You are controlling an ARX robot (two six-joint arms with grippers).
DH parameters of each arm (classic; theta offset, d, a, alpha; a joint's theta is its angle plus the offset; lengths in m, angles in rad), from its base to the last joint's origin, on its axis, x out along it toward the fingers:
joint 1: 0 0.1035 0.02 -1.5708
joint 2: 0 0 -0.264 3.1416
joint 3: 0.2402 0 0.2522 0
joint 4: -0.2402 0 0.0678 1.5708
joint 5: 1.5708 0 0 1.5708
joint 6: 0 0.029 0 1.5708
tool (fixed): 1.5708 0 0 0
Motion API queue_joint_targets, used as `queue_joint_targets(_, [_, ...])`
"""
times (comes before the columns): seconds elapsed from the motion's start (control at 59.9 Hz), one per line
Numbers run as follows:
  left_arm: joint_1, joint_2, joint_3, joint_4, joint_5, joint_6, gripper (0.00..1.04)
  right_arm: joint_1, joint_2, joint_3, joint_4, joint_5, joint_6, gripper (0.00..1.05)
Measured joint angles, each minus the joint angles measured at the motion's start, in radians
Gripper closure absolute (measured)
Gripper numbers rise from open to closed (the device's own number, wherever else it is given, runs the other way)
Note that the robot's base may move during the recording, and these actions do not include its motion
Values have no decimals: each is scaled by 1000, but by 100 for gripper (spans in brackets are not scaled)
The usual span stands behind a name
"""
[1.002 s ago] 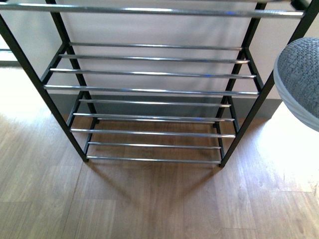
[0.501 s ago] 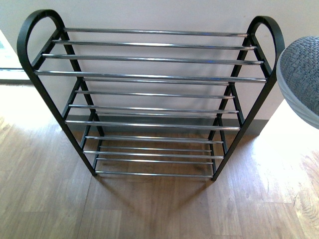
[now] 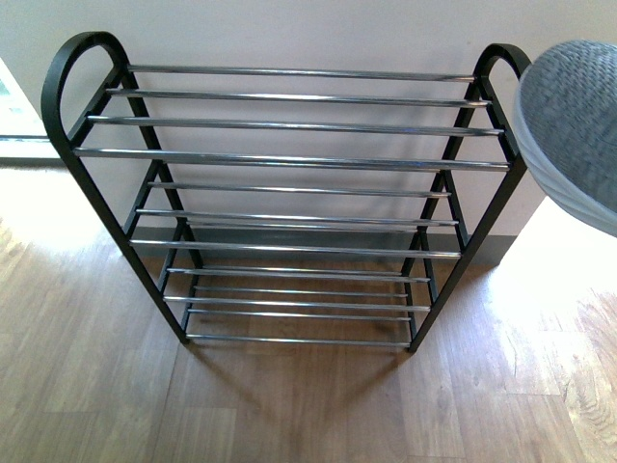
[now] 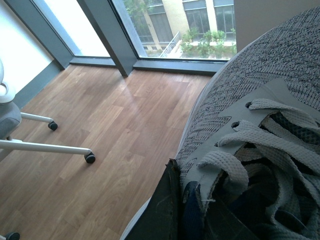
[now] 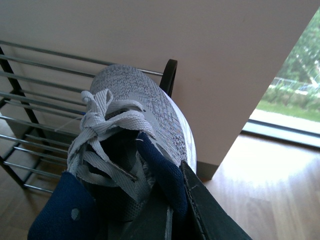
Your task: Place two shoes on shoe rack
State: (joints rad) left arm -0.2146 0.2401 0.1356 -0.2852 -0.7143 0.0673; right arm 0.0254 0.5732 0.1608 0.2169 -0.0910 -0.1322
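Gripping: right gripper [image 5: 172, 200] clamps grey knit sneaker [image 5: 135, 95]; left gripper [image 4: 182, 210] clamps second sneaker [image 4: 260, 95].
Sneaker toe [image 3: 578, 116]: 3 o'clock, rounded, white-soled.
Shoe rack [image 3: 289, 158]: black frame, chrome bars.

Flat matte-black tool fingers [image 5: 210, 220], faint pale edge scratches

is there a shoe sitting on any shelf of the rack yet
No, every chrome-bar tier of the shoe rack is bare; the grey knit sneaker is held off the shelves near its right end.
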Motion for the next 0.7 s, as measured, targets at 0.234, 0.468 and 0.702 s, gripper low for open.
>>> queue_joint_targets(0.234, [0,0,0,0,0,0,104,130,383,190,184,112,126,104])
queue_joint_targets(0.468, [0,0,0,0,0,0,104,180,696,467,123,200,281,104])
queue_joint_targets(0.702, [0,0,0,0,0,0,104,227,914,717,74,298,434,104])
